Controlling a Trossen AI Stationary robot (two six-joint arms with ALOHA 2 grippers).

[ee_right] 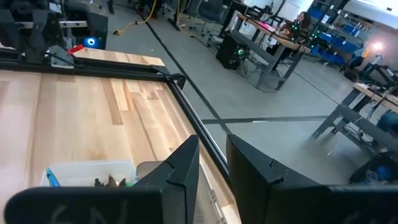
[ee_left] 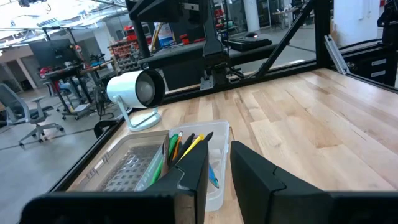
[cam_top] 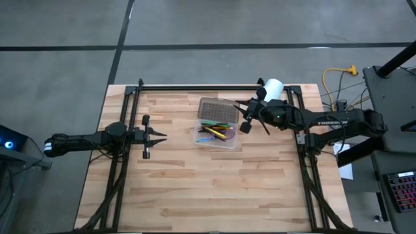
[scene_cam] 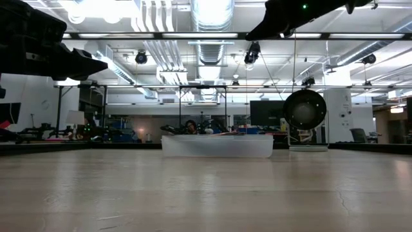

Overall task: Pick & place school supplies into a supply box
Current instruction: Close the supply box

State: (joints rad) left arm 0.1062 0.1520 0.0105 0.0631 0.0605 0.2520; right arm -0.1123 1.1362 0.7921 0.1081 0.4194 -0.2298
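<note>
- A pale wooden bench [cam_top: 195,188] with a black frame stands on a grey floor; a workshop with desks shows beyond.
- Left tool [cam_top: 160,137], at the bench's left side: fingers [ee_left: 193,171] slightly apart, holding nothing.
- The supply box [cam_top: 216,138] lies between the two tools, lid [cam_top: 216,112] open, pencils and pens [cam_top: 214,130] inside.
- Right tool [cam_top: 245,117], just beside the box's far right corner: fingers [ee_right: 180,168] narrowly apart, empty.
- A white cylinder [cam_top: 272,89] stands behind the right tool.
</note>
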